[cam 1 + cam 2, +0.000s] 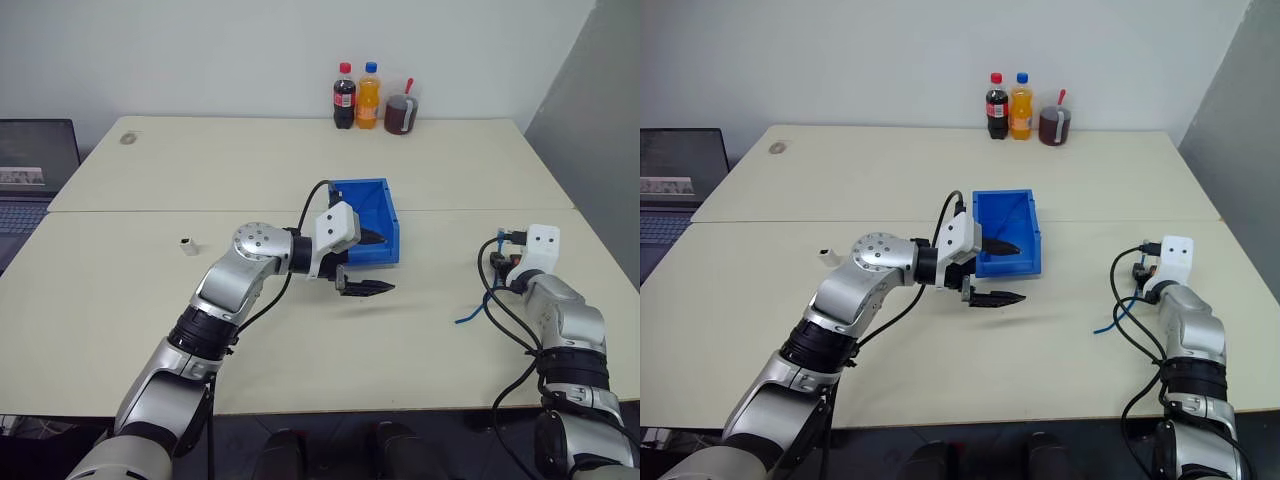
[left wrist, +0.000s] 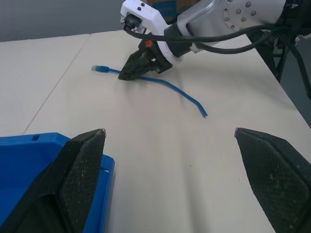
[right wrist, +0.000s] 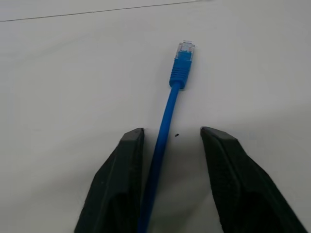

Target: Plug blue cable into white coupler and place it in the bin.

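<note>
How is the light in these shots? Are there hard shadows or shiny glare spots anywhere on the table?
Left eye view: soft, even light, no glare on the table, and only a faint shadow under the left claw. Left wrist view: a small darker shadow right under the right claw. Right wrist view: barely any shadow beside the blue cable.

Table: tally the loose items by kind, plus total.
Drink bottles: 2, cola bottle and orange soda bottle
Dark jar: 1
Bin: 1
Blue cable: 1
White coupler: 1
Total: 6
</note>
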{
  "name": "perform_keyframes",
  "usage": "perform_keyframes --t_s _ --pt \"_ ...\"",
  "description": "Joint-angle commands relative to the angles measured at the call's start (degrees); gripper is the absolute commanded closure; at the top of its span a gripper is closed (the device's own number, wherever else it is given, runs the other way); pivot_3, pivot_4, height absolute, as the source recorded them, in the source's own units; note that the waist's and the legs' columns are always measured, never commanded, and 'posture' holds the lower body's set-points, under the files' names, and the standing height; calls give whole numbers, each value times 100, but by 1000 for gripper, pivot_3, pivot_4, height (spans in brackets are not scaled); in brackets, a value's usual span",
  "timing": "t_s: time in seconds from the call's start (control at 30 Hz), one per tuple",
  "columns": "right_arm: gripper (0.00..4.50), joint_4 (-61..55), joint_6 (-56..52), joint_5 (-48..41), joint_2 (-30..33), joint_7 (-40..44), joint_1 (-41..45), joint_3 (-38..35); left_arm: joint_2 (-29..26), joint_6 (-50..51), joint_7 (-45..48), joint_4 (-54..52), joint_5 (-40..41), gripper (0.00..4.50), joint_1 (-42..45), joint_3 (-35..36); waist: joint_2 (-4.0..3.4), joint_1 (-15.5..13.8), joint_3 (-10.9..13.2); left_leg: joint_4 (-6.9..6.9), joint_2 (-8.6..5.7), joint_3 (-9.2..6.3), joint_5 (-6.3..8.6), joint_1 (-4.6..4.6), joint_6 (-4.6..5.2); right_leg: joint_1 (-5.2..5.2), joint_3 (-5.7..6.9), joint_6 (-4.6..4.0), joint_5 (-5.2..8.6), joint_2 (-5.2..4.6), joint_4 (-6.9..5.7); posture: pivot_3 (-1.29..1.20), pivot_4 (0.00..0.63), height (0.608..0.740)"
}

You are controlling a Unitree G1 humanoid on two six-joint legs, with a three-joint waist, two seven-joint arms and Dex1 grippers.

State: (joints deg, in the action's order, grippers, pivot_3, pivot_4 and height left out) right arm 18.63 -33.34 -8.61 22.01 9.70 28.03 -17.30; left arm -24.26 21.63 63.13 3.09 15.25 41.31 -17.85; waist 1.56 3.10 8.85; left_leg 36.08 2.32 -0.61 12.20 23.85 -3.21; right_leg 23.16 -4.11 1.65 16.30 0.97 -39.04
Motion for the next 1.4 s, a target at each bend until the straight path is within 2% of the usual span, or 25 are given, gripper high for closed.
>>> perform_keyframes --t_s 0.03,0.13,0.33,0.43,0.5,0.63,0.77,0.87,0.9,1.0,1.1,1.17,1.23,1.4 --pt "3713 121 161 41 13 -3 -3 95 -25 95 15 -334 82 0 -22 107 0 6 0 0 0 0 0 0 0 0 0 0 0 0 0 0 150 740" --pt "4463 121 290 86 11 12 -25 177 -73 136 42 -393 88 0 -63 114 0 3 0 0 0 -2 0 0 0 0 1 0 0 0 -1 0 150 740" --pt "4463 81 344 63 49 71 -89 206 -136 183 27 -499 61 0 -180 98 0 3 0 0 0 -2 0 0 0 0 1 0 0 0 -1 0 150 740" --pt "4463 -218 249 -1 253 402 -224 267 -316 226 79 -631 94 0 -327 188 0 1 0 -1 1 -2 0 0 0 0 1 -1 0 0 0 0 150 740" --pt "4463 -816 32 -275 490 913 -444 273 -646 423 78 -826 189 0 -515 453 -4 0 2 -1 1 -4 0 1 0 0 2 -1 0 0 0 0 150 740" --pt "4463 -2614 -808 -1289 1373 2595 -1273 441 -1423 1104 -51 -1662 780 0 -1374 1441 -53 20 39 -4 5 -5 1 5 0 6 1 -4 3 1 1 0 150 740" --pt "4463 -3923 -1339 -2305 2415 4296 -1879 820 -1918 1383 -211 -2735 1184 0 -2881 2431 -57 34 47 -7 16 -9 3 -1 2 0 6 -9 9 5 4 0 150 740" --pt "4463 -4146 -1225 -2423 2657 5029 -1503 1625 -1941 1391 -527 -3535 1197 0 -4336 3020 -23 41 64 -6 29 -17 4 -9 4 -5 6 -12 12 5 5 0 150 740" --pt "4463 -4119 -1145 -2339 2616 5181 -1309 1944 -1872 1296 -651 -3806 1113 0 -4862 3171 -11 50 71 -2 28 -18 4 -9 4 -4 8 -12 11 6 3 0 150 740" --pt "4463 -3564 -813 -1863 1947 5100 -538 2813 -1188 1322 -1497 -4619 1129 0 -6087 3639 22 97 89 1 39 -17 3 -30 4 -10 -2 -15 -2 -6 2 0 150 740" --pt "4463 -2698 -318 -1297 1214 5128 194 3584 -632 1028 -2099 -5222 785 0 -7035 3557 62 20 116 5 41 -20 -3 -51 10 -39 -1 -41 11 -16 4 0 150 740" --pt "4463 -1990 135 -865 806 5249 631 4080 -311 829 -2466 -5383 552 0 -7453 3423 62 -6 116 5 41 -13 -5 -68 12 -30 0 -49 15 -15 5 0 150 740" --pt "4463 -1371 527 -522 537 5494 965 4483 -47 681 -2765 -5430 392 0 -7694 3308 56 -30 120 0 36 -4 -5 -82 12 -77 0 -49 19 -28 9 0 150 740" --pt "4463 -324 1134 -100 122 5836 1322 4833 144 367 -3043 -5469 148 0 -7987 3156 58 -76 120 -3 36 22 10 -84 0 -83 3 -39 32 -34 17 0 150 740"
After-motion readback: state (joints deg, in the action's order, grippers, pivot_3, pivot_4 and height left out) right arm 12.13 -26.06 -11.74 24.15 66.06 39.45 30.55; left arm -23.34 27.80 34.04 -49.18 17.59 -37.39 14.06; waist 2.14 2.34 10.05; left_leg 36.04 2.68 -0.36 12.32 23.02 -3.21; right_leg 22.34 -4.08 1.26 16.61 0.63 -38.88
